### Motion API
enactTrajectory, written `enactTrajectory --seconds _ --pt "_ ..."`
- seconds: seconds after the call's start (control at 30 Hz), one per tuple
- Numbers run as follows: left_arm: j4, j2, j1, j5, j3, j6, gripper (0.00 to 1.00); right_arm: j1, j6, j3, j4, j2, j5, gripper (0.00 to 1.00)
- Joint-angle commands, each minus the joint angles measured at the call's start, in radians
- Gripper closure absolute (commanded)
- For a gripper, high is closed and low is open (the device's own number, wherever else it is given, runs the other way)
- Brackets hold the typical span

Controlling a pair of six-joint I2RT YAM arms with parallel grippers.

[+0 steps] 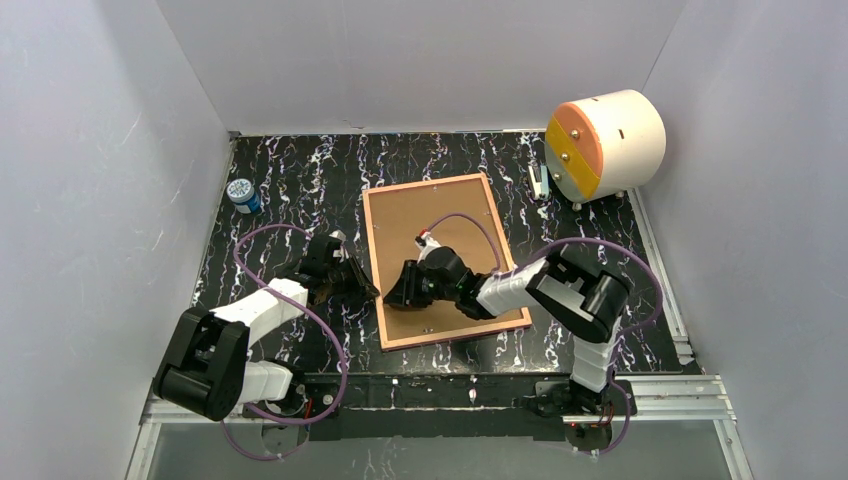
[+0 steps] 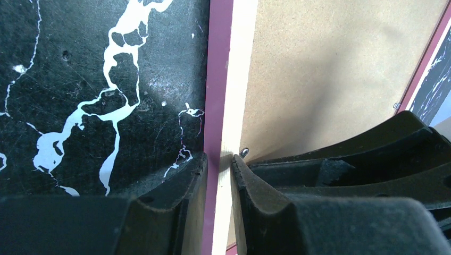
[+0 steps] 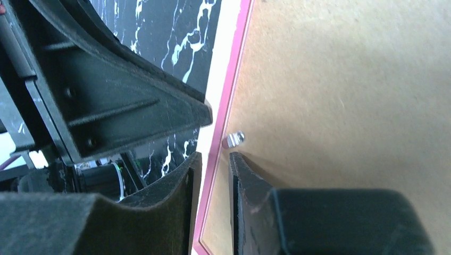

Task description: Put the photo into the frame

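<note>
Top external, left pincer (image 1: 364,290) clamps frame (image 1: 430,184)

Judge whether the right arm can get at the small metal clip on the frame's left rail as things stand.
Probably yes: the right gripper sits just short of the metal clip, nothing between them, though the left gripper grips the frame close beside it.
</note>
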Motion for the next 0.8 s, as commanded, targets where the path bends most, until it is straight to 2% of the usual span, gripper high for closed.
enactTrajectory --seconds 0.0,0.43,0.77 --pt "-0.076 0.014 -0.004 -0.062 -0.011 0.018 0.8 0.003 -0.016 0.053 -0.018 0.075 0.01 0.66" --pt "-0.033 0.04 -0.004 -0.035 -0.038 0.001 0.82 0.011 -0.031 0.075 0.032 0.166 0.021 0.68" --pt "0.002 0.038 -0.004 -0.026 -0.083 -0.042 1.0 0.054 -0.054 0.042 0.195 0.2 0.066 0.68"
